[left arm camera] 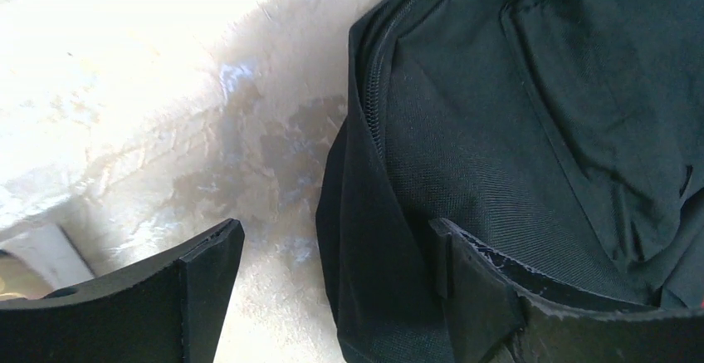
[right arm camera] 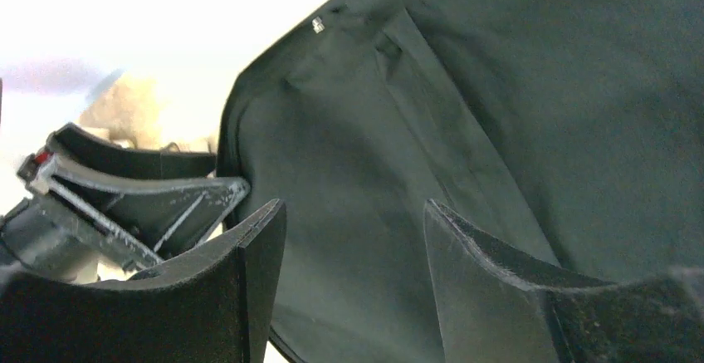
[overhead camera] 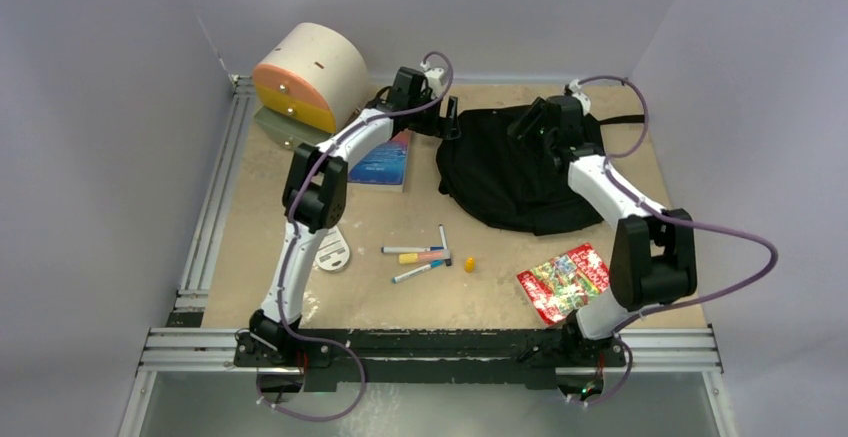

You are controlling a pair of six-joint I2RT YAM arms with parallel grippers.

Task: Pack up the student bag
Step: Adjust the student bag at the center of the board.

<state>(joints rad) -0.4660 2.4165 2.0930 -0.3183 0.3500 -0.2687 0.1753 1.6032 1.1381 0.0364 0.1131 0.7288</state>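
Right now I have the student bag point(overhead camera: 510, 172) lying flat on the far right part of the table point(overhead camera: 400, 307), zipper seam running along its left edge. My left gripper point(left arm camera: 332, 230) sits at that left edge with its jaws spread wide and nothing clamped: in the left wrist view one finger point(left arm camera: 195, 284) hangs over bare tabletop, the other point(left arm camera: 477, 292) over the black fabric, and the bag's rim falls in the gap between them. My right gripper point(right arm camera: 353, 213) is over the far upper part of the bag, jaws apart as well, with only smooth black cloth showing between them; I cannot tell whether the tips touch it. The two pincers are near each other across the bag's far left corner. A blue book point(overhead camera: 385, 162) lies just left of the bag, under the left arm.
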